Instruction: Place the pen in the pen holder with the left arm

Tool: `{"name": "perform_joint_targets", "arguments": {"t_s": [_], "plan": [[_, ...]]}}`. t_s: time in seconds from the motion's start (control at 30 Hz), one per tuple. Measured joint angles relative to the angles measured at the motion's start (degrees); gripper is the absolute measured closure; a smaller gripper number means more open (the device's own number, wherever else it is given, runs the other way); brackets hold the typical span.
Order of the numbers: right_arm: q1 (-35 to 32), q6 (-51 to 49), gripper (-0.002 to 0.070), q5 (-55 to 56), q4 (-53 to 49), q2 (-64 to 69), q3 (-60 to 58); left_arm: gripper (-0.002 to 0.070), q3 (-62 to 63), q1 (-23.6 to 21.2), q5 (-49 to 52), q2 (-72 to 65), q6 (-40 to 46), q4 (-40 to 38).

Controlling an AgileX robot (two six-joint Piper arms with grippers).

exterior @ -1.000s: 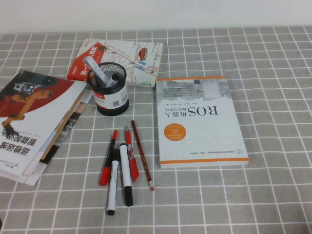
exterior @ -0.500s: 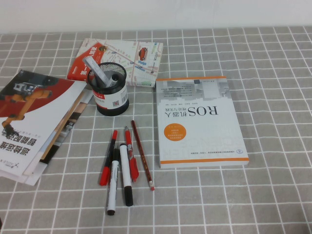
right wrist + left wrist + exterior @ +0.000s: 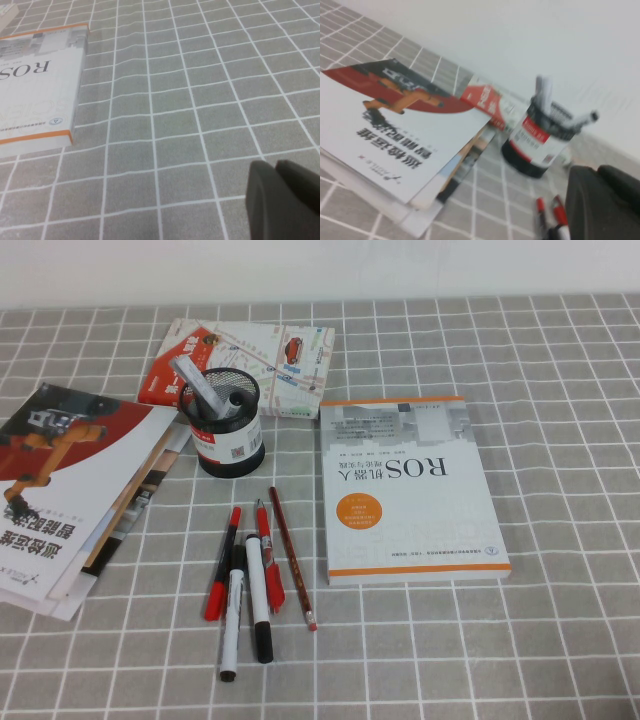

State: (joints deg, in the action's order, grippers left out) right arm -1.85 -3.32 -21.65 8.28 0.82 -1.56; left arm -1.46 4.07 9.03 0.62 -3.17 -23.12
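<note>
None of the task looks done so far, judging from how things lie. The table (image 3: 560, 360), covered in a grey checked cloth, carries everything. The white ROS book (image 3: 412, 490) lies flat towards the robot's right, and a stack of magazines (image 3: 70, 490) sits at the left edge, with a map leaflet (image 3: 270, 355) at the far side. The pen holder (image 3: 225, 425), a black mesh cup with a red-and-white label, stands upright between the magazines and the book, touching the leaflet's near edge, and already holds a grey marker (image 3: 195, 385).

Neither arm shows in the high view. The left gripper (image 3: 605, 205) appears only in its wrist view as a dark blurred mass, low over the table near the pens and well short of the holder; its fingers are closed. The right gripper (image 3: 282, 200) hovers over bare cloth beside the book, and its fingers look closed together on nothing.

The pen (image 3: 222, 562), red at both ends with a black middle, lies flat on the table at the left side of a cluster of pens on the near side of the holder, touching a white marker (image 3: 232, 625). Reaching, grasping, lifting and dropping it into the cup all remain.
</note>
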Motion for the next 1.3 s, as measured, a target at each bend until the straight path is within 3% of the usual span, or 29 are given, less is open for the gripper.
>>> {"name": "perform_joint_targets", "arguments": {"t_s": [0.33, 0.5, 0.8, 1.13, 1.3], "plan": [[0.0, 0.0, 0.0691, 0.0, 0.0, 0.0, 0.0, 0.0678, 0.0, 0.0, -2.9, 0.0, -3.4, -1.8], [0.0, 0.0, 0.0691, 0.0, 0.0, 0.0, 0.0, 0.0678, 0.0, 0.0, -1.6, 0.0, -9.2, -3.1], [0.0, 0.0, 0.0691, 0.0, 0.0, 0.0, 0.0, 0.0678, 8.0, 0.0, 11.6, -2.1, -9.3, -3.2], [0.0, 0.0, 0.0691, 0.0, 0.0, 0.0, 0.0, 0.0678, 25.2, 0.0, 35.7, -27.2, 0.0, -2.9], [0.0, 0.0, 0.0691, 0.0, 0.0, 0.0, 0.0, 0.0678, 33.3, 0.0, 42.0, -40.2, 5.6, -2.6]]}}
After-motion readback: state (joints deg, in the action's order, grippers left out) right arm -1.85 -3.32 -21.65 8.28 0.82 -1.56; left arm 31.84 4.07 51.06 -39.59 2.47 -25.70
